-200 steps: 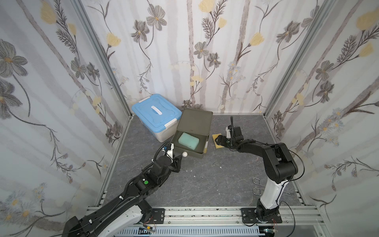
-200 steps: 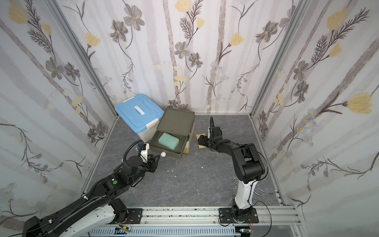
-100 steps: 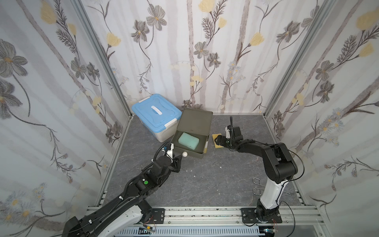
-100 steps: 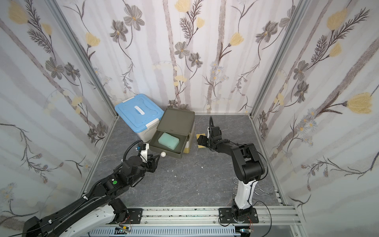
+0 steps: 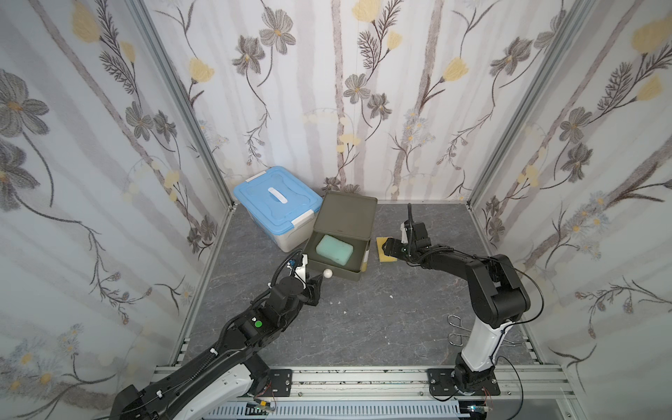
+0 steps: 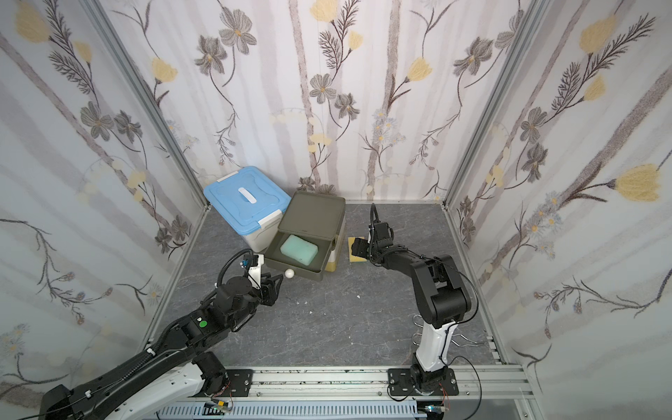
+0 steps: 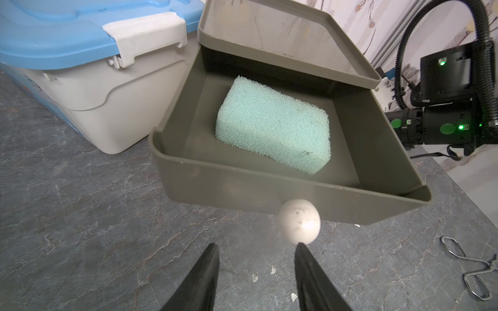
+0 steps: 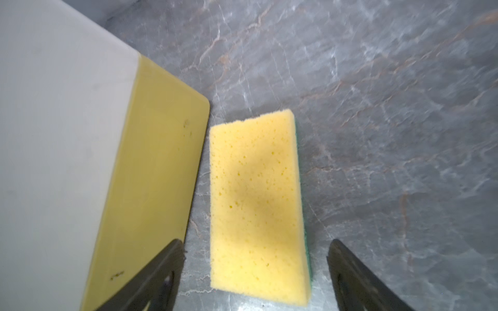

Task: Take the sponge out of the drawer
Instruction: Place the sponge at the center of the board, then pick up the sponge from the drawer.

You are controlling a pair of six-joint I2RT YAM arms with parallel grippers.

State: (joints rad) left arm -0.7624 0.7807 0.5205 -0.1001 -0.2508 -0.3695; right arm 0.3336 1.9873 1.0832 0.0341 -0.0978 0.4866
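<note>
Sponge, teal, lies in the pulled-out drawer. In a top view we see it at about one o'clock from the left gripper, just beyond the white knob. That gripper's fingers stand parted and hold nothing, with one tip right at the knob. Our right gripper hangs spread wide over a yellow sponge, at three o'clock of the drawer.

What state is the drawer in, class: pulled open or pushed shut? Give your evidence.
Open. The drawer sticks out from its cabinet, and the green sponge lies uncovered inside it.
</note>
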